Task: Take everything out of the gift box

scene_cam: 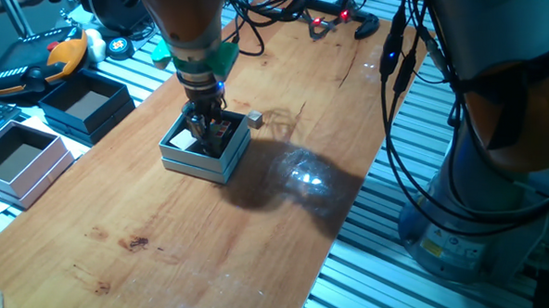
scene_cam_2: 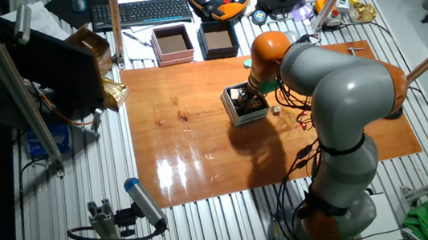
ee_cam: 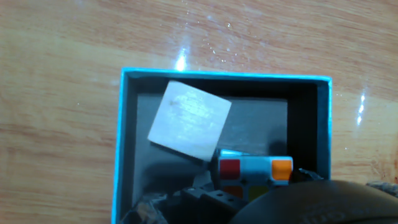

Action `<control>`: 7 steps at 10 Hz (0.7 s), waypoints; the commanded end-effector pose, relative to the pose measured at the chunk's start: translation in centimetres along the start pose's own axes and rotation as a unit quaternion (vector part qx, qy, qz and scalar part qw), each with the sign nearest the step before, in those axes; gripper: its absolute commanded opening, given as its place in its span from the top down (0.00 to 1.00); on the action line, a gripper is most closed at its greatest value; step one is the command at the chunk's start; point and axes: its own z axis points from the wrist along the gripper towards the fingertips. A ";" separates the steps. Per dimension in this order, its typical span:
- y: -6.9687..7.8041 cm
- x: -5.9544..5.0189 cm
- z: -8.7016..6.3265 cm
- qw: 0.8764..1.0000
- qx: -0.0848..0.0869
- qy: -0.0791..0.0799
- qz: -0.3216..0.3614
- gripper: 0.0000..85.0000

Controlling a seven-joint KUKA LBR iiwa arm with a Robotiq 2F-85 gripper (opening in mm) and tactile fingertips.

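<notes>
Over the wooden table (scene_cam: 253, 227) in one fixed view, the gripper (scene_cam: 208, 132) was down inside the gift box (scene_cam: 203, 159), which sat near the middle of the board; a pale patch — the grey cube (scene_cam: 184, 142) — showed in the box beside the fingers; just outside, near the box's far corner, a tiny pale block (scene_cam: 255, 120) lay on the wood, so by my reckoning one item of three was already out; whether the fingers were apart or clamped, this angle did not tell.

From the other fixed view, the arm bent over the same gift box (scene_cam_2: 245, 111) and hid most of its inside; the tiny block (scene_cam_2: 277, 110) sat just beside it on the table — clear of the rim.

Through the hand view, the box rim (ee_cam: 186, 73) framed a dark floor; the grey cube (ee_cam: 189, 119) lay tilted at upper left, and the puzzle cube (ee_cam: 255, 174) sat low, touching its corner, right by the fingers; two pieces left to lift, I judged; grip state — cannot tell.
</notes>
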 end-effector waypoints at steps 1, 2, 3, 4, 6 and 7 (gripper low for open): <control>0.0 0.0 0.0 1.000 0.000 0.000 0.000 0.22; 0.0 0.2 0.2 1.000 -0.001 -0.001 0.000 0.22; 0.0 0.3 0.4 1.000 -0.001 -0.003 0.000 0.22; 0.0 0.3 0.5 1.000 -0.001 -0.003 0.000 0.22; 0.4 0.4 0.9 1.000 -0.001 -0.007 0.002 0.22; 0.5 0.5 1.0 1.000 -0.001 -0.008 0.002 0.22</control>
